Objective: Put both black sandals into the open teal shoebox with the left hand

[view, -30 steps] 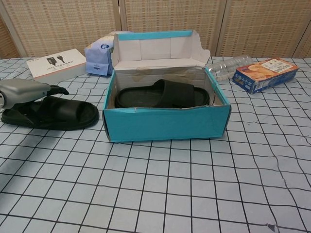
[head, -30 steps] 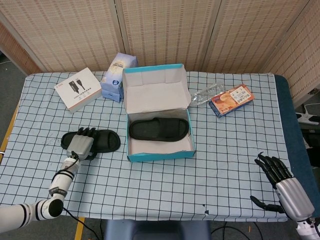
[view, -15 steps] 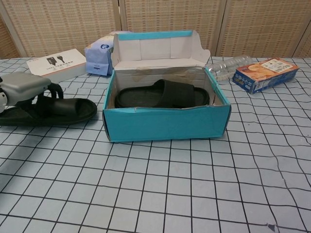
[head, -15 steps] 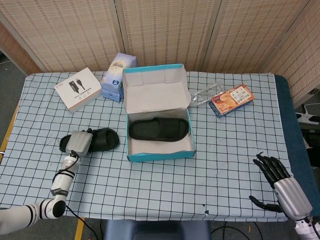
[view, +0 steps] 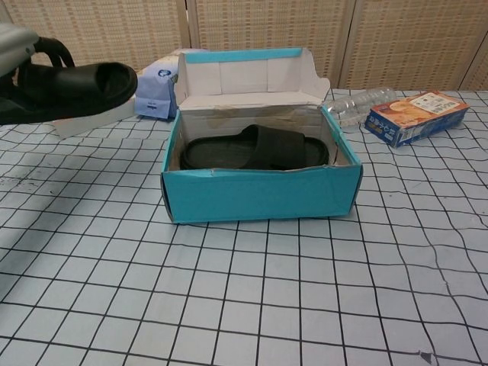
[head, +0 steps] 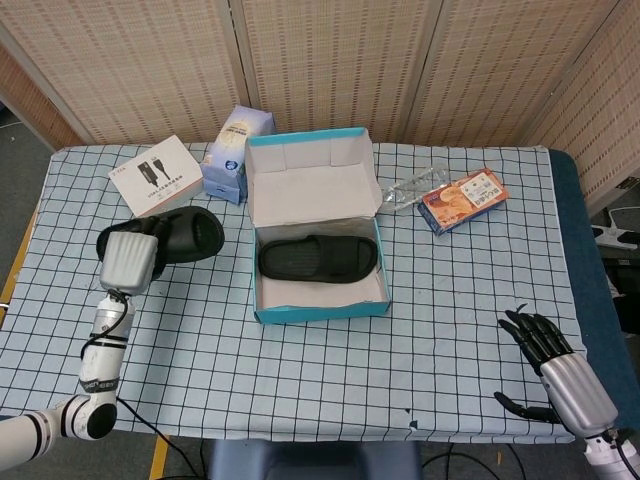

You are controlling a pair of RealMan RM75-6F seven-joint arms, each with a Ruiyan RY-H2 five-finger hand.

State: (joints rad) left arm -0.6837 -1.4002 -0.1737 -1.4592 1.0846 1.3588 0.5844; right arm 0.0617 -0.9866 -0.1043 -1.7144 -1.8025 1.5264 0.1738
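Observation:
The open teal shoebox (head: pixel 320 308) (view: pixel 259 197) stands mid-table with its lid up, and one black sandal (head: pixel 318 258) (view: pixel 255 148) lies inside it. My left hand (head: pixel 126 260) (view: pixel 17 40) grips the second black sandal (head: pixel 185 232) (view: pixel 72 89) and holds it in the air, left of the box, toe pointing toward the box. My right hand (head: pixel 560 370) hovers over the table's front right corner, fingers spread, holding nothing; the chest view does not show it.
Behind the box are a white cable box (head: pixel 154 177), a blue-and-white carton (head: pixel 236 152) (view: pixel 156 91), a clear plastic bottle (head: pixel 408 189) (view: pixel 364 103) and an orange-blue packet (head: pixel 463 199) (view: pixel 415 117). The checked cloth (head: pixel 300 370) covers the table.
My left hand closed on the second sandal and lifted it off the cloth, raising it well above the table. The right hand barely shifted.

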